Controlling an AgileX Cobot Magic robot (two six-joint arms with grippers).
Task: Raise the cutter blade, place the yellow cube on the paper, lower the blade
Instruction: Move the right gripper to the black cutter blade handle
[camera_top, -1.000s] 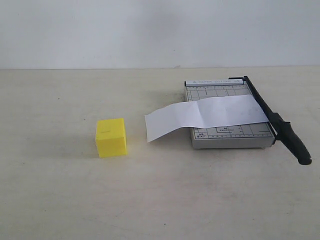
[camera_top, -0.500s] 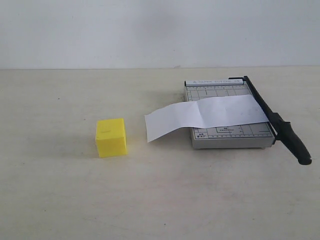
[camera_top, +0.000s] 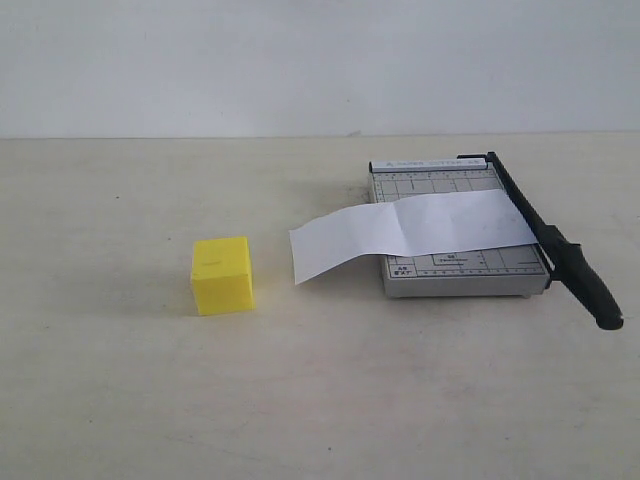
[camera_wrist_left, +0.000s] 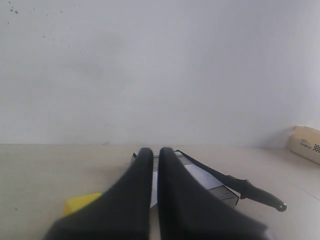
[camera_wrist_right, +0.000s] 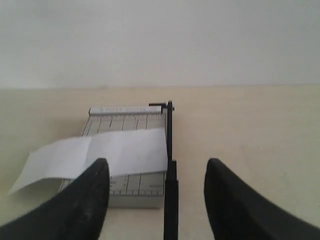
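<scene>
1. Cutter blade (camera_wrist_right: 169, 145) lies lowered ahead of the wide, empty right end effector (camera_wrist_right: 156, 167), in line with its gap.
2. Left end effector (camera_wrist_left: 155, 152): narrow, empty; yellow cube (camera_wrist_left: 81, 202) on the desk (camera_wrist_left: 40, 170) ahead, to one side.

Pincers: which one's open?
The right pincer: its fingers stand wide apart, with the cutter blade showing between them. The left pincer has its fingers almost touching, with only a thin slit between them.
</scene>
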